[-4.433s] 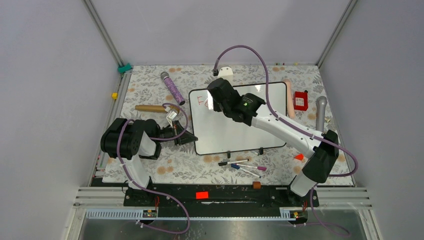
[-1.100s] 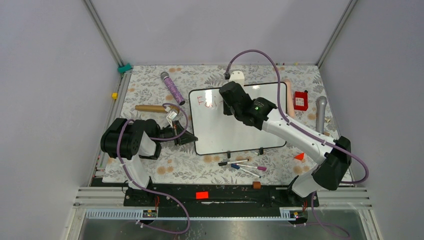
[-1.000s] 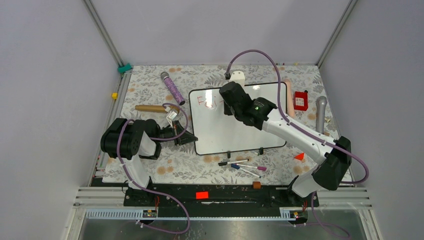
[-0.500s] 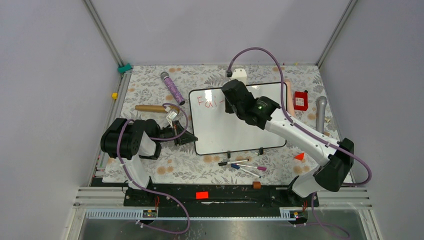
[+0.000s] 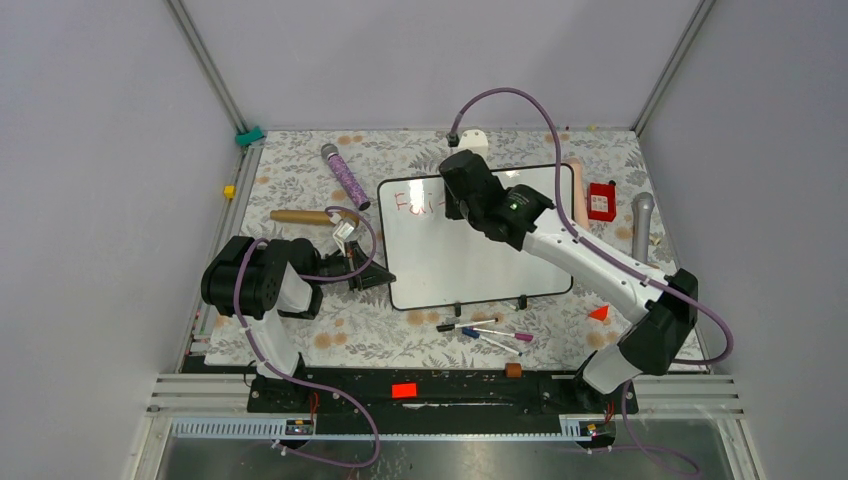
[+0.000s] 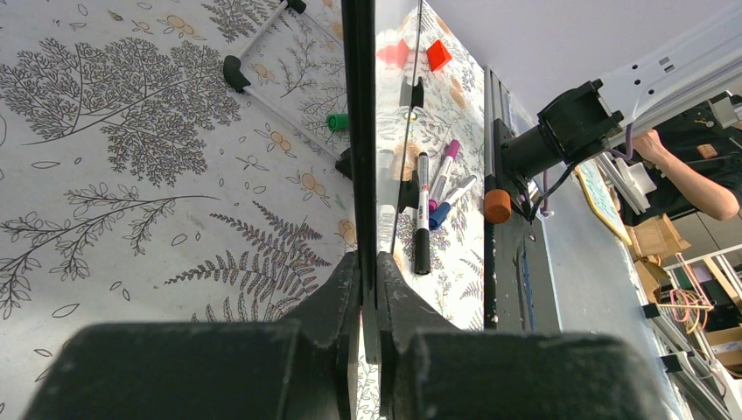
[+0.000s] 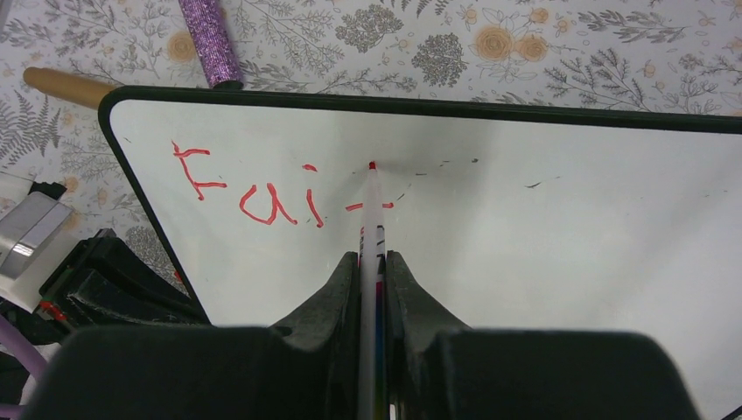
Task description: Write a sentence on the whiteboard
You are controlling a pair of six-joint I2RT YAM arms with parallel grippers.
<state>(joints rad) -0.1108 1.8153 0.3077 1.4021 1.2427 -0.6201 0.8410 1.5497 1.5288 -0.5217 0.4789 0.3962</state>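
The whiteboard [image 5: 480,260] stands propped up on the floral mat, white with a thin black frame. Red letters "Fai" and a short dash [image 7: 262,197] run along its top left; they also show in the top view [image 5: 412,204]. My right gripper [image 7: 373,262] is shut on a white red-tipped marker [image 7: 371,219], its tip [image 7: 373,165] touching the board above the dash. In the top view the right gripper [image 5: 462,195] is over the board's upper middle. My left gripper [image 6: 368,267] is shut on the whiteboard's black left edge [image 6: 359,131], seen at the board's lower left corner in the top view [image 5: 372,276].
Several loose markers [image 5: 485,331] lie in front of the board. A purple glitter cylinder [image 5: 344,176], a wooden rod [image 5: 300,216], a red box [image 5: 601,201], a grey microphone [image 5: 641,222], a pink rod [image 5: 578,190] and an orange wedge [image 5: 598,313] ring the board.
The right gripper moved right along the board's top, writing "F", then "a", "i" and a dash. In the last half second it drew slightly up and back. The left arm stayed still.
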